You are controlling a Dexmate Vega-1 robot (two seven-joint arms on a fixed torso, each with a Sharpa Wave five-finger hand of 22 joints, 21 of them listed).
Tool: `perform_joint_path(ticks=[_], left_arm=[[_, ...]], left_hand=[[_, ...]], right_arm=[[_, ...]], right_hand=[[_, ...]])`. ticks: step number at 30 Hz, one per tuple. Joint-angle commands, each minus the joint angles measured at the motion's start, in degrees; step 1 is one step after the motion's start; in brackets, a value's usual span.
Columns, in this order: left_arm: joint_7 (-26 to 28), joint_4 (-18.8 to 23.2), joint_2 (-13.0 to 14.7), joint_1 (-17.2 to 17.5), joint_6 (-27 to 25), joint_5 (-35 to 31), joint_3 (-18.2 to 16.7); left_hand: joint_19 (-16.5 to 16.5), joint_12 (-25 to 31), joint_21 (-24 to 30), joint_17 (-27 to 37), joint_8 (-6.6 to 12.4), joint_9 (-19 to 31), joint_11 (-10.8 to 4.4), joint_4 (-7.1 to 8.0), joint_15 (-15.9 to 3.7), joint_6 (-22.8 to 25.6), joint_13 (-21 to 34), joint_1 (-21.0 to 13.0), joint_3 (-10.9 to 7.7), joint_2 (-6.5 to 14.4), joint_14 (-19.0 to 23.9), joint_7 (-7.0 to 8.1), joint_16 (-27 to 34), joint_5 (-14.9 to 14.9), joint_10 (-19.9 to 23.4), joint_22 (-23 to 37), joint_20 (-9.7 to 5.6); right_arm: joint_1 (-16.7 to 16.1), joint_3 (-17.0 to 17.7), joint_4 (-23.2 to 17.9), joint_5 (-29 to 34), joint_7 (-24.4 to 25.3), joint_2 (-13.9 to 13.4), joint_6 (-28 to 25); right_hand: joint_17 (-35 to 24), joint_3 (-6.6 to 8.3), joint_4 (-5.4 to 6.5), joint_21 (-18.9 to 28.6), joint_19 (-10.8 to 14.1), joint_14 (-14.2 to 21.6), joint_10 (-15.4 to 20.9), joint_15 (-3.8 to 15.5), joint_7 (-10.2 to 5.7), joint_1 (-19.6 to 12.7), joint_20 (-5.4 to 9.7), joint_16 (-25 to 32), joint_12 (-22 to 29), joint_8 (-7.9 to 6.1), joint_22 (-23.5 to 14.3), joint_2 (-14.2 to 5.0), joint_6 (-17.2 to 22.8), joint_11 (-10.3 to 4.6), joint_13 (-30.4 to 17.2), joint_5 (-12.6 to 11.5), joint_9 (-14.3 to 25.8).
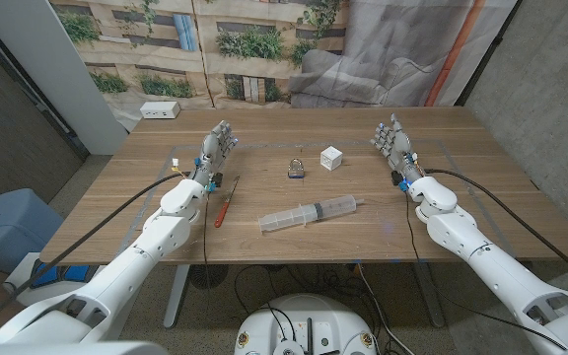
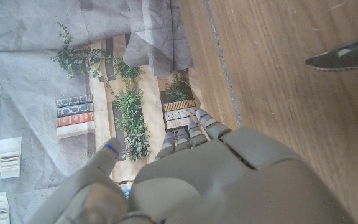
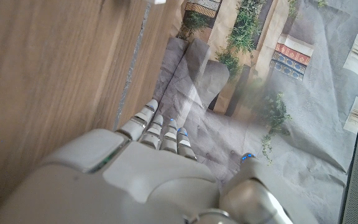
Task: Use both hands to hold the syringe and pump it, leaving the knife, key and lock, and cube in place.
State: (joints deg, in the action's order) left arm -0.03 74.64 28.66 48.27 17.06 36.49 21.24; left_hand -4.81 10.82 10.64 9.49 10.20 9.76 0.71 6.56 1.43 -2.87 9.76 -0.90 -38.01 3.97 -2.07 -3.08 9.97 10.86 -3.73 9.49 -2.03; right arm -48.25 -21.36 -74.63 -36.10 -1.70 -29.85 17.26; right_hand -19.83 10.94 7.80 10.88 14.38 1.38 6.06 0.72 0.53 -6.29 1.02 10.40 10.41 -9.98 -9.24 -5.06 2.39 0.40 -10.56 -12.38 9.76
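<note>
Lying near the table's (image 1: 461, 232) front edge, about midway along it, the syringe (image 1: 309, 213) looks empty, its clear barrel showing nothing inside. Beside it toward the left edge is the knife (image 1: 224, 206). Further back sit the padlock (image 1: 296, 168) and the white cube (image 1: 331, 157). The left hand (image 1: 215, 150) and right hand (image 1: 394, 146) stand well apart at either side, fingers spread, holding nothing. A white box (image 1: 160, 109) sits at the far left corner.

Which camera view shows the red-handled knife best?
The head view: the red-handled knife lies whole on the wooden table, by the left arm. The left wrist view catches just its dark blade tip.
</note>
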Motion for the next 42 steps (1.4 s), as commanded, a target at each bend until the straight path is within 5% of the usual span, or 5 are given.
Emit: perform_joint_path(ticks=[1, 16, 42], left_arm=[[2.17, 2.54, 0.45, 0.98, -1.13, -0.79, 0.05], [6.15, 10.16, 3.46, 4.42, -5.17, -1.27, -0.91], [9.39, 14.34, 4.30, 6.75, -7.34, -1.35, -1.63]], left_hand=[[-0.52, 0.19, 0.36, 0.06, 0.30, 0.17, -0.14, -0.20, 0.08, -0.25, 0.18, -0.34, -0.52, 2.59, -0.29, -0.18, 0.31, 0.26, -0.48, 0.11, -1.10], [-0.84, 0.19, 0.38, 0.02, 0.23, 0.17, -0.17, -0.90, -0.04, -0.31, 0.18, -0.72, -0.66, 2.77, 0.04, -0.04, 0.25, 0.25, -0.23, 0.11, -1.03], [-1.18, 0.08, 0.35, 0.03, 0.20, 0.19, -0.52, -1.72, -0.15, -0.35, 0.18, -1.04, -0.87, 3.15, 0.47, 0.23, 0.19, 0.22, -0.22, 0.12, -0.93]], right_arm=[[-1.64, 0.01, -2.82, 1.93, 1.72, -1.51, 0.46], [-4.07, -1.60, -11.57, 12.09, 6.34, -7.80, -1.75], [-12.56, -0.63, -27.57, 31.83, 15.18, -18.53, -7.84]], right_hand=[[-0.08, 0.36, -0.08, -0.01, -0.22, -0.12, 0.24, 0.21, -0.20, -0.55, 0.18, 0.25, 0.28, -0.38, -0.26, 0.04, 0.28, -0.14, -0.27, -0.40, 0.23], [0.63, 0.54, -0.73, -0.13, -0.31, 0.20, 0.44, 0.53, -0.77, -0.75, 0.21, 0.51, 0.45, -0.67, -0.26, 0.18, 0.86, -0.18, -0.23, -0.52, 0.22], [2.29, 1.41, -2.50, -0.12, 0.10, 1.82, 1.89, 1.09, -1.73, -2.05, 0.24, 1.03, 0.93, -1.07, -0.26, 0.15, 2.52, -0.40, -0.21, -0.55, 0.24]])
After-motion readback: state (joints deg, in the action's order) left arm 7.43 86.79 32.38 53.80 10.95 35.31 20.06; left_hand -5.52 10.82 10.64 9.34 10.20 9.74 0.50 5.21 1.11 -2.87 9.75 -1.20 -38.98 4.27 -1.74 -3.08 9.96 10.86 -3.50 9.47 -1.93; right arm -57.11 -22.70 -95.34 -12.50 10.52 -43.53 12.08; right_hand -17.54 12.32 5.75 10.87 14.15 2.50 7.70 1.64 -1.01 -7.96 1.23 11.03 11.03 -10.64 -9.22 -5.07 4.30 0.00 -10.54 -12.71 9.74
